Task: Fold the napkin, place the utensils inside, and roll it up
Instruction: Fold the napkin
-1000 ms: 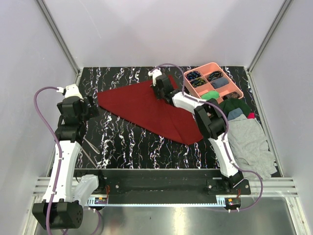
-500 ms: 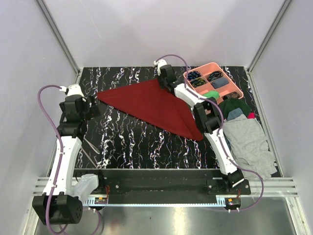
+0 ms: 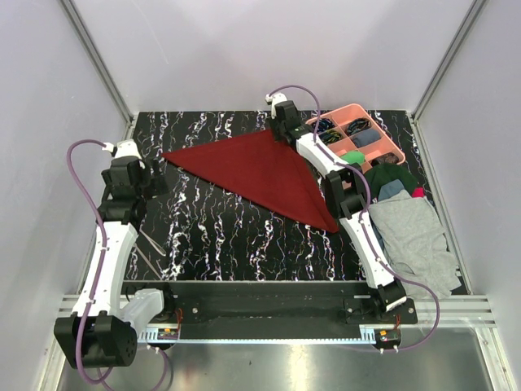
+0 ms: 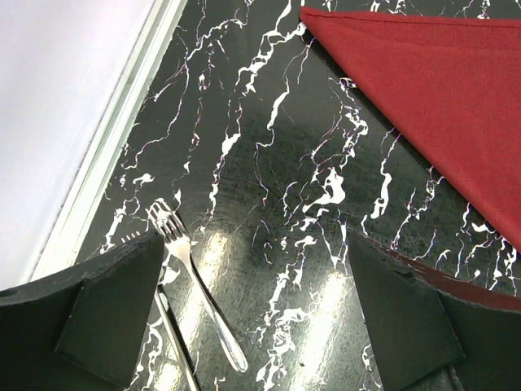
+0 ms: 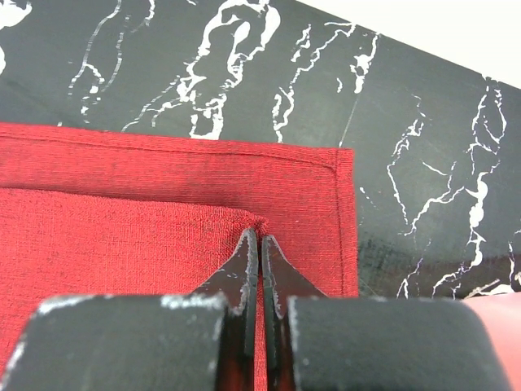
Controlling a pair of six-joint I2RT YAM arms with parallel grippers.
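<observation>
The maroon napkin [image 3: 260, 171] lies folded into a triangle on the black marbled table, long edge toward the front. My right gripper [image 3: 278, 132] is at its back corner, shut on the top layer's corner [image 5: 259, 224]. That corner sits just inside the bottom layer's hemmed corner [image 5: 342, 159]. My left gripper [image 4: 256, 326] hovers open above the table's left side, nothing between its fingers [image 4: 106, 318]. Below it lie the utensils: a fork [image 4: 191, 281] and a second slim handle [image 4: 175, 342] beside it. They show faintly from above [image 3: 146, 242]. The napkin's left point [image 4: 431, 81] is apart from them.
A pink compartment tray [image 3: 392, 148] stands at the back right, close to my right gripper. A pile of grey, green and blue clothes [image 3: 415, 236] fills the right side. A metal wall frame [image 4: 106, 147] borders the table just left of the fork.
My right gripper has carried the napkin's corner toward the back right, and the cloth has flattened into a neat triangle. The left arm has barely moved.
</observation>
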